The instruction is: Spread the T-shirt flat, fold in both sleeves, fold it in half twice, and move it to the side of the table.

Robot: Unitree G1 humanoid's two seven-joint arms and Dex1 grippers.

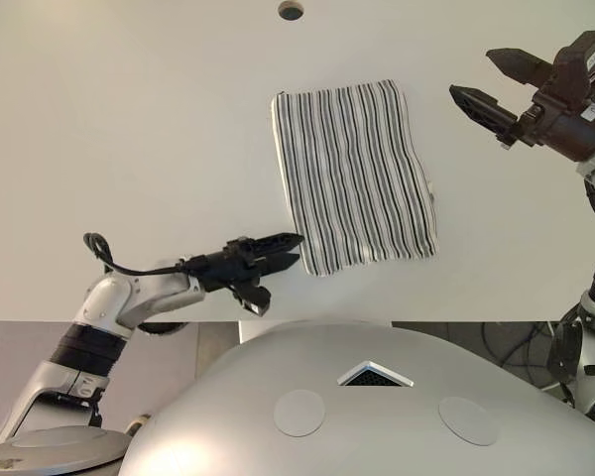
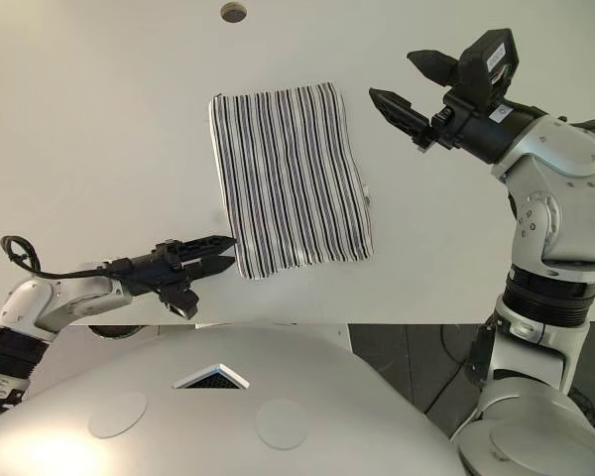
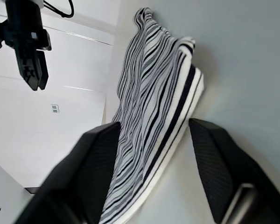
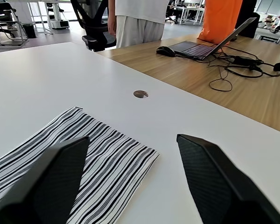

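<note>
Black-and-white striped T-shirt (image 1: 355, 177) is seen folded into a compact rectangle, laid flat around the middle of the white table (image 1: 129, 149), turned slightly off square to the table edge. Left gripper (image 1: 299, 248) is held low over the table at the shirt's near left corner, pointing toward the robot's right. Its fingers (image 3: 91, 172) are spread, with the shirt corner lying between them in the left wrist view; whether cloth is touched cannot be told. Nothing is pinched. Right gripper (image 2: 391, 73) is raised above the table, just off the shirt's far right corner, with its fingers (image 4: 51, 182) spread wide and nothing between them. A round cable hole (image 1: 291, 10) is set in the tabletop beyond the shirt's far edge. A wooden desk (image 4: 252, 98) is seen next to the white table, with a laptop (image 4: 196, 46), a mouse (image 4: 166, 50) and loose cables (image 4: 242, 67) on it.
</note>
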